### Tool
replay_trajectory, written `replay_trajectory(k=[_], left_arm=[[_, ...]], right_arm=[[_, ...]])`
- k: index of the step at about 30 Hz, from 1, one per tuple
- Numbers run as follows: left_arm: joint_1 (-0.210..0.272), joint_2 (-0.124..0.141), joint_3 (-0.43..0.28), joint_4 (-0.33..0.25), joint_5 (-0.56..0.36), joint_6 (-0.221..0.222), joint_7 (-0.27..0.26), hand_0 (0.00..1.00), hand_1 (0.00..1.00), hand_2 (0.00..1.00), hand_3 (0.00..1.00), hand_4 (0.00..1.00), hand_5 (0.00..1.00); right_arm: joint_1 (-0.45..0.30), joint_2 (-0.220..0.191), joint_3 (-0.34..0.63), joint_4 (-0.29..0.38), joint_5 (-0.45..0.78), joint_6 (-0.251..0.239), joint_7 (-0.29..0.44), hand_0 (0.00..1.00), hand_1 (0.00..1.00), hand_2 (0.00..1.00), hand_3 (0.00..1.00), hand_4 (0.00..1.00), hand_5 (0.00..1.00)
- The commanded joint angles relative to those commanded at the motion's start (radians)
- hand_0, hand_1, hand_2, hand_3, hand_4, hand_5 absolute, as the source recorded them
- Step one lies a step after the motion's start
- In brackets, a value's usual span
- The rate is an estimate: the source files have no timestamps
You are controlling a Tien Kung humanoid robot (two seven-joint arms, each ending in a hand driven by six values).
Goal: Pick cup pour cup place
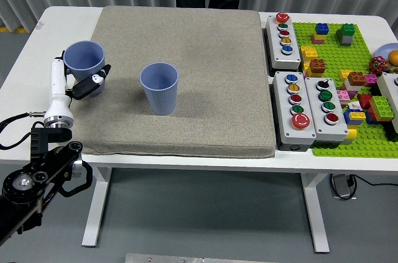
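White worktop (25, 70) carries a grey mat (180, 83) over its middle. Right of the mat sit three button boxes (285, 34) (295, 109) (326, 110), touching a green brick baseplate (339, 58) loaded with coloured bricks (348, 33).

Bright, even light from overhead; the blue cup (159, 87) at the middle of the grey mat (180, 76) casts only a soft shadow to its left; no glare on the white table (28, 70); focus sharp throughout; edges slightly bowed.
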Motion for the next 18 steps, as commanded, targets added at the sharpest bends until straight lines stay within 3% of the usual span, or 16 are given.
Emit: replay_trajectory(k=[18], left_arm=[[0.003,-0.024,0.013,0.05,-0.086,0.0,-0.072,0.497,0.488,0.519,0.531,0.728,0.176]], right_arm=[[-0.006,0.003,0.0,0.001,-0.008,0.001,-0.004,0.681,0.628,0.583,0.569,0.002,0.149]])
